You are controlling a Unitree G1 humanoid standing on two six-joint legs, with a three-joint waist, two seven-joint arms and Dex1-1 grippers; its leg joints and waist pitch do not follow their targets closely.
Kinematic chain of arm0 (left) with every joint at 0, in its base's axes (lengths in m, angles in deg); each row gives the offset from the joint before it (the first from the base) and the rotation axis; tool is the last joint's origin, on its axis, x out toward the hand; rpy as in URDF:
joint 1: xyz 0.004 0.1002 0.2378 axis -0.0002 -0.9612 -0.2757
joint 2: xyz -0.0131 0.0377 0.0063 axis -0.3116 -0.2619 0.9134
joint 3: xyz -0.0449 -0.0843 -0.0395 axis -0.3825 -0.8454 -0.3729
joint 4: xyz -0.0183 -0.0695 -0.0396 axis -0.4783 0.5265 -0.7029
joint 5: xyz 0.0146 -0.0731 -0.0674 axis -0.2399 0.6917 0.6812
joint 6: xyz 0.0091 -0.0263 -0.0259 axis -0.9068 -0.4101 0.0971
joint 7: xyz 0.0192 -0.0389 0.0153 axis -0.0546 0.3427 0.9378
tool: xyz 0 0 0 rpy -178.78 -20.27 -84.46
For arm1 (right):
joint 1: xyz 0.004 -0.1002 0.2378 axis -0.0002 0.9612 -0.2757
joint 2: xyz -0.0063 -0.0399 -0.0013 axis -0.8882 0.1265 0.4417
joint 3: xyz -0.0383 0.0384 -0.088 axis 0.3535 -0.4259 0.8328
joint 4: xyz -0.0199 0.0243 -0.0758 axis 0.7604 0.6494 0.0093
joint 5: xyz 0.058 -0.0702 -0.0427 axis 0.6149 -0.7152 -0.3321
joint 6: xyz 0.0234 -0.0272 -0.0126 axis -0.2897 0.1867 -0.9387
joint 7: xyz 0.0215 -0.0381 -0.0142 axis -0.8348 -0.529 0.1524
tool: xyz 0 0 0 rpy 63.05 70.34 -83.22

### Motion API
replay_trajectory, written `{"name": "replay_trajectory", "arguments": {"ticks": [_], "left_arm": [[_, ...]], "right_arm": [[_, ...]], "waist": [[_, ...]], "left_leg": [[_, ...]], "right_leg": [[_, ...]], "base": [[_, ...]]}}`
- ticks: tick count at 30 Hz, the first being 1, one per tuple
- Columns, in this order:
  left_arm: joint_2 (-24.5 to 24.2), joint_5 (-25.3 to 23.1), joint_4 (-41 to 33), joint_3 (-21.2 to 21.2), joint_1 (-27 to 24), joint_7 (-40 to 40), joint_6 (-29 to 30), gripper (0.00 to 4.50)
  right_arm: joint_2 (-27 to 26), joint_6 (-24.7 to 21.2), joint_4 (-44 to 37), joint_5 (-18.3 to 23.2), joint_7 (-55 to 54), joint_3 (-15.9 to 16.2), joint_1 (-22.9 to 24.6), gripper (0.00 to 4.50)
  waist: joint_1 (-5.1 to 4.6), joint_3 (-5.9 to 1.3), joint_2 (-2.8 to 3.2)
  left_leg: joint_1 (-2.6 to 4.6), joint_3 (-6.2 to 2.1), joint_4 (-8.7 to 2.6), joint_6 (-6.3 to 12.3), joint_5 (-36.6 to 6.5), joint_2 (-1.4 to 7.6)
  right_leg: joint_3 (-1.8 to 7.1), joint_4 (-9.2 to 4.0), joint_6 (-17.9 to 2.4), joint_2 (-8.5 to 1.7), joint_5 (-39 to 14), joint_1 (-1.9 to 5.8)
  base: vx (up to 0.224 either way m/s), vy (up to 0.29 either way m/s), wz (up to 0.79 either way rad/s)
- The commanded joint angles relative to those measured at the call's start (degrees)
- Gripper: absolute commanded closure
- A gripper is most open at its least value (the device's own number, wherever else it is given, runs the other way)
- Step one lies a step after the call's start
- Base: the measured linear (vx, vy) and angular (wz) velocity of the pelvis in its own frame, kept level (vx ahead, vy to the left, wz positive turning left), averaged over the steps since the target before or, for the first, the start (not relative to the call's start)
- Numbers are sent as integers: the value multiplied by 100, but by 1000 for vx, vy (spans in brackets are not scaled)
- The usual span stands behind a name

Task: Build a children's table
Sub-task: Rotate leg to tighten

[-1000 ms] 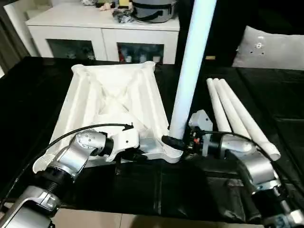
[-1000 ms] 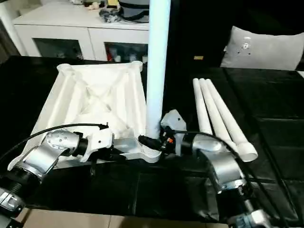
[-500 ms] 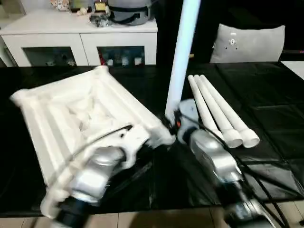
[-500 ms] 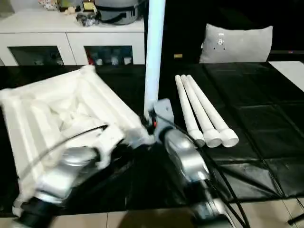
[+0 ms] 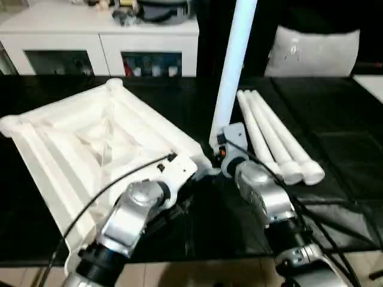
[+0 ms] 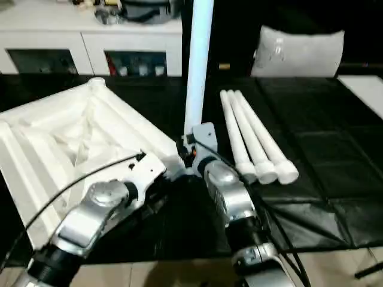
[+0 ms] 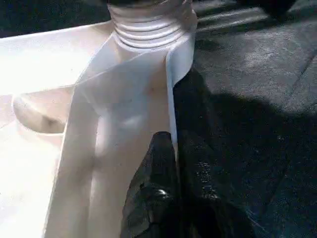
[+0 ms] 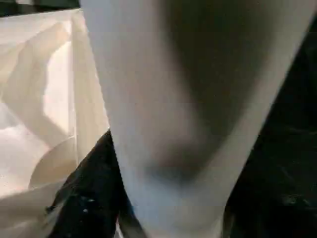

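Three loose legs [image 5: 274, 136] lie side by side on the black surface [image 5: 347, 149], right of the upturned top [image 5: 90, 143]. Our left wrist view shows what the head views hide: our left gripper [image 7: 171, 163] clamped on the top's side wall below a ribbed corner socket [image 7: 151, 29]. Our right gripper [image 8: 163, 208] is clamped on the upright leg [image 5: 232, 66] at that corner; its upper end is cut off.

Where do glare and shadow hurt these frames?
Left wrist view: the tabletop glares to blank white at its lit side, and a deep shadow lies on the mat beside its rim. Right wrist view: a broad shadow runs down the leg. Left eye view: the mat shows light sheen.
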Motion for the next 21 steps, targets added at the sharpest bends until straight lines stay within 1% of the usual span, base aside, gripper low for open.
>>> {"name": "replay_trajectory", "arguments": {"ticks": [1,3,4,5,6,7,8,9,10,11,12,13,14,15,16,17,18,19,20,21], "left_arm": [[-171,-59,293,-111,119,-48,-204,450],[-200,-48,345,-129,154,-33,-251,450],[-258,-43,423,-130,199,22,-326,450],[-273,-42,440,-128,208,36,-344,450],[-384,-20,567,-103,263,150,-468,450],[-476,4,658,-60,287,270,-600,450],[-476,4,658,-60,287,270,-600,450],[-557,25,738,-13,300,392,-711,450],[-611,39,787,25,305,500,-815,450],[-638,49,812,44,308,552,-869,450],[-731,68,861,122,310,746,-1091,450],[-826,106,913,188,307,951,-1224,450],[-862,122,935,213,307,1030,-1272,450],[-870,127,941,218,308,1048,-1281,450],[-964,149,1014,290,323,1228,-1486,450],[-964,149,1014,290,323,1228,-1486,450],[-1064,157,1080,360,343,1412,-1682,450],[-1178,181,1162,442,367,1653,-1990,450],[-1285,195,1243,507,396,1876,-2211,450],[-1409,184,1362,583,449,2118,-2526,450]], "right_arm": [[45,-190,129,97,242,63,305,126],[70,-127,83,102,303,59,335,108],[135,-56,-49,117,419,75,414,102],[150,-38,-83,121,446,78,434,94],[273,27,-378,189,683,94,592,94],[385,91,-630,263,920,118,717,71],[385,91,-630,263,920,118,717,64],[511,186,-849,305,1157,148,824,60],[624,250,-988,336,1333,167,884,50],[679,278,-1055,351,1419,174,912,50],[822,316,-1207,414,1629,164,959,27],[992,409,-1335,448,1855,153,979,27],[1056,447,-1377,459,1939,146,982,21],[1071,457,-1387,460,1959,145,983,15],[1215,494,-1486,496,2175,145,990,7],[1215,494,-1486,496,2175,145,990,7],[1382,531,-1567,504,2393,166,982,7],[1577,543,-1655,518,2638,196,971,7],[1798,571,-1721,497,2904,252,952,7],[2062,613,-1762,440,3216,333,921,7]], "waist": [[57,-136,13],[112,-155,-1],[155,-167,8],[155,-167,8],[197,-199,1],[220,-199,0],[219,-186,-18],[217,-182,-24],[246,-197,-29],[246,-197,-29],[288,-232,-31],[295,-246,3],[321,-257,-13],[327,-257,-11],[334,-264,-17],[332,-295,-20],[354,-314,-30],[356,-338,-20],[376,-375,-29],[411,-386,-18]], "left_leg": [[-79,-87,-556,-13,-2162,315],[-101,-55,-547,45,-1758,319],[-95,-22,-528,82,-1574,307],[-95,-22,-528,82,-1574,307],[-139,-13,-533,135,-1232,327],[-99,11,-534,179,-1327,331],[-108,27,-533,202,-1440,313],[-121,31,-532,188,-1531,306],[-107,42,-515,198,-1554,297],[-107,42,-515,198,-1554,297],[-133,50,-504,270,-1185,307],[-136,57,-499,289,-1073,317],[-116,81,-483,357,-959,336],[-106,100,-479,361,-947,331],[-112,121,-463,351,-879,322],[-153,122,-433,393,-635,312],[-168,124,-398,480,-343,296],[-161,129,-373,520,-177,295],[-150,135,-326,672,162,279],[-134,142,-288,857,432,270]], "right_leg": [[404,-451,-659,-490,-2358,138],[430,-420,-676,-477,-2315,154],[453,-432,-685,-472,-2227,145],[453,-432,-685,-472,-2227,145],[475,-366,-735,-447,-1915,186],[484,-369,-753,-430,-2012,146],[484,-391,-723,-423,-2178,128],[492,-388,-696,-422,-2340,117],[510,-414,-613,-424,-2564,90],[510,-414,-613,-424,-2564,90],[521,-373,-693,-416,-2140,119],[526,-339,-746,-407,-1941,129],[525,-318,-832,-392,-1716,112],[529,-306,-910,-386,-1628,101],[537,-273,-1023,-375,-1445,102],[546,-200,-1125,-369,-1060,143],[544,-146,-1230,-365,-644,160],[545,-99,-1292,-357,-382,171],[534,-38,-1399,-334,136,185],[528,11,-1490,-320,525,176]], "base": [[0,0,0],[0,0,0],[0,0,0],[0,0,0],[0,0,0],[0,0,0],[0,0,0],[0,0,0],[0,0,0],[0,0,0],[0,0,0],[0,0,0],[52,-18,3],[52,-18,3],[61,-17,5],[63,-14,1],[63,-14,1],[55,-7,-1],[0,0,0],[0,0,0]]}}
